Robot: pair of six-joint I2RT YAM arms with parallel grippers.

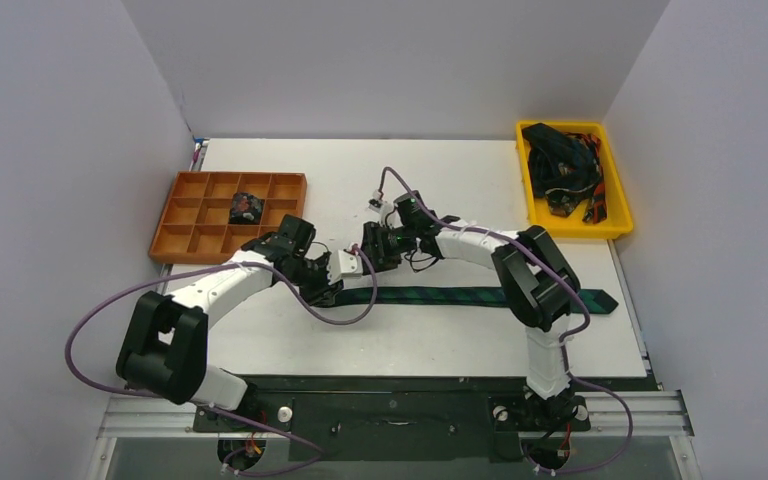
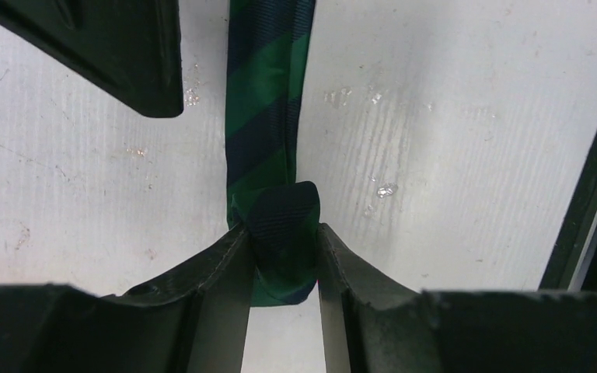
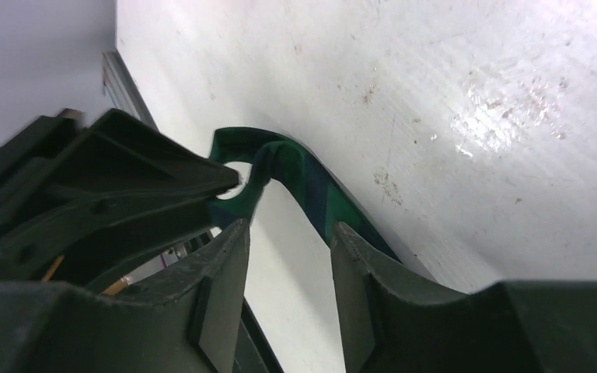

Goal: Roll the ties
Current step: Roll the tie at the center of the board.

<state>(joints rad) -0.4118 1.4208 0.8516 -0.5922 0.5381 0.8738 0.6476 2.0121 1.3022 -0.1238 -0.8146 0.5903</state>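
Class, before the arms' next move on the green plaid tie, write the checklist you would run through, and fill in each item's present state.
1. Grip of the left end effector on the folded end of the tie: not ok yet, jaws still part open around it.
2. Grip of the right end effector on the tie: not ok, jaws apart with nothing between them.
3. Rest of the tie lying straight and flat on the table: ok.
4. Fold square to the tie's length: cannot tell.
5. Free compartments in the orange tray: ok.

I see a navy-green plaid tie (image 1: 480, 296) flat, just right of the orange tray (image 1: 182, 240), tray-side end curled over, a dark rolled tie (image 1: 246, 208) inside the tray, tangled ties (image 1: 560, 165) far right.
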